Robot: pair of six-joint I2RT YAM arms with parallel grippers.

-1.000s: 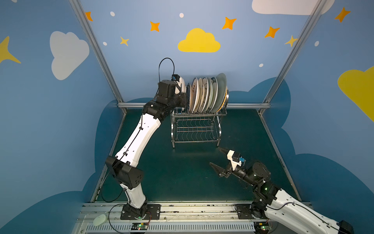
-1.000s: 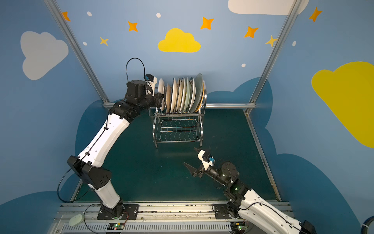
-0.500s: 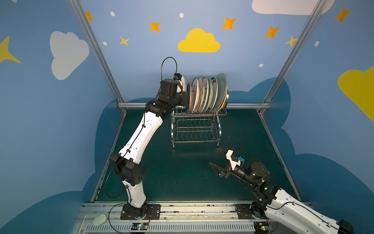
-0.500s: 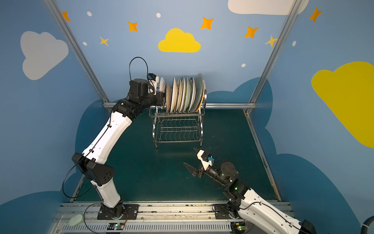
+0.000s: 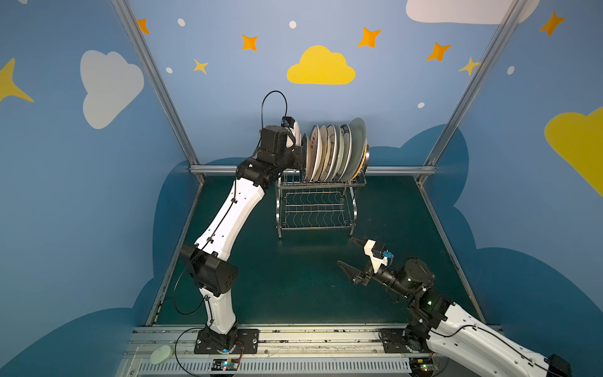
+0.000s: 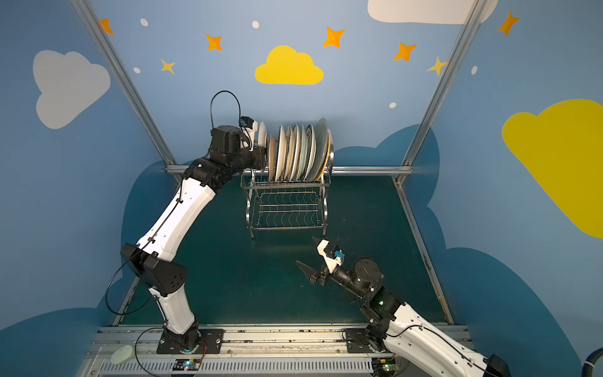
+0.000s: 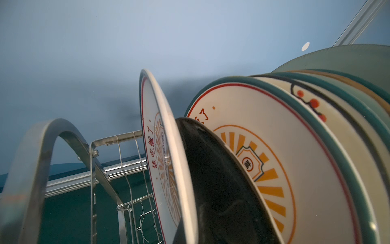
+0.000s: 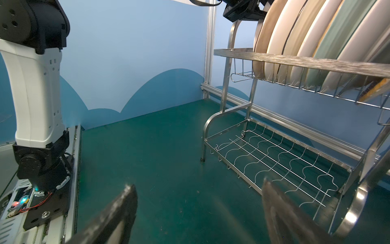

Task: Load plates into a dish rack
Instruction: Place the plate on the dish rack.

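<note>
The left end effector (image 5: pixel 299 153) has edged closer to the dish rack (image 5: pixel 315 209), clamped on an upright sunburst plate (image 7: pixel 160 135) at the left end of the racked plates (image 5: pixel 332 150); the right end effector (image 5: pixel 346 251) hangs wide open, empty.

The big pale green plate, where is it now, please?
In both top views the big pale green plate stands in the dish rack's upper tier near the right end, beside the woven orange plate.
</note>
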